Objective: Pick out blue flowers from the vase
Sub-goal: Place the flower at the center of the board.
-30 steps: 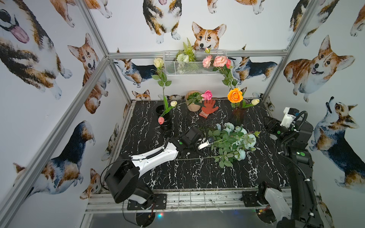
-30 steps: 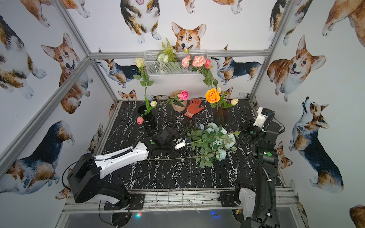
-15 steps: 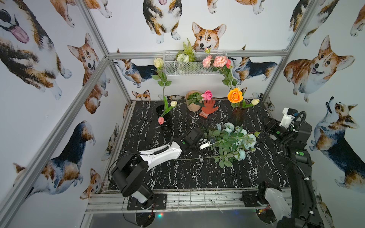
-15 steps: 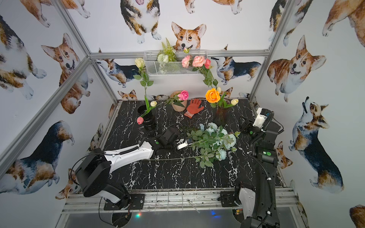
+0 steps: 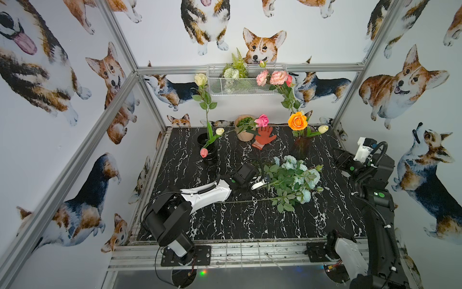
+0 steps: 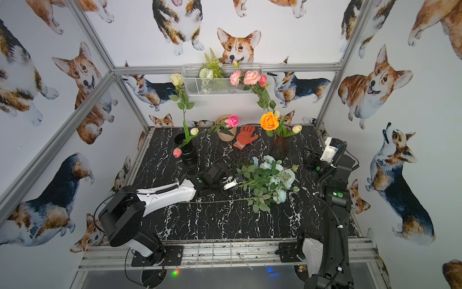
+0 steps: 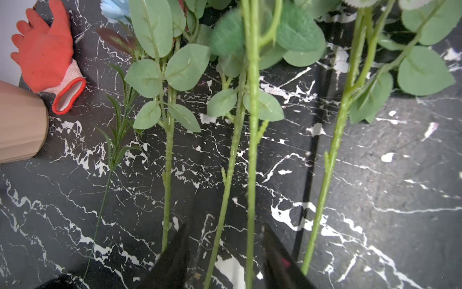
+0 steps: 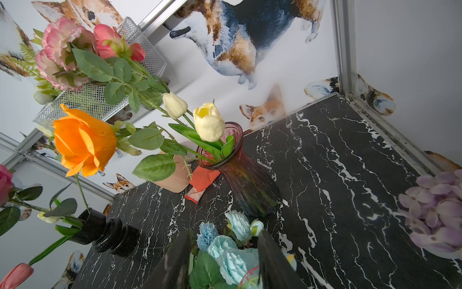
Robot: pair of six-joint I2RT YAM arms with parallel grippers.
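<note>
The blue flowers (image 5: 296,176) (image 6: 271,179) lie in a leafy bunch on the black marble table, in front of the dark red glass vase (image 5: 301,147) (image 8: 240,175). That vase holds an orange rose (image 5: 297,121), pale tulips and tall pink blooms. My left gripper (image 5: 261,182) (image 6: 233,182) sits low at the stem end of the bunch. In the left wrist view the left gripper (image 7: 225,240) stands open, with two green stems (image 7: 233,155) running loose between the jaws. My right gripper (image 5: 341,157) (image 8: 225,234) hovers open at the right, apart from the bunch; the blue blooms (image 8: 230,250) show beyond it.
A black vase (image 5: 208,147) with a cream rose and tulips stands back left. A tan pot (image 5: 243,130) and a red glove (image 5: 265,137) sit at the back, under a wire basket (image 5: 245,80) on the wall. A purple bloom (image 8: 437,217) shows in the right wrist view.
The left gripper's jaws have gone from shut to open at the stems. The left arm's shoulder has swung a little to the right. The right arm has not moved.
</note>
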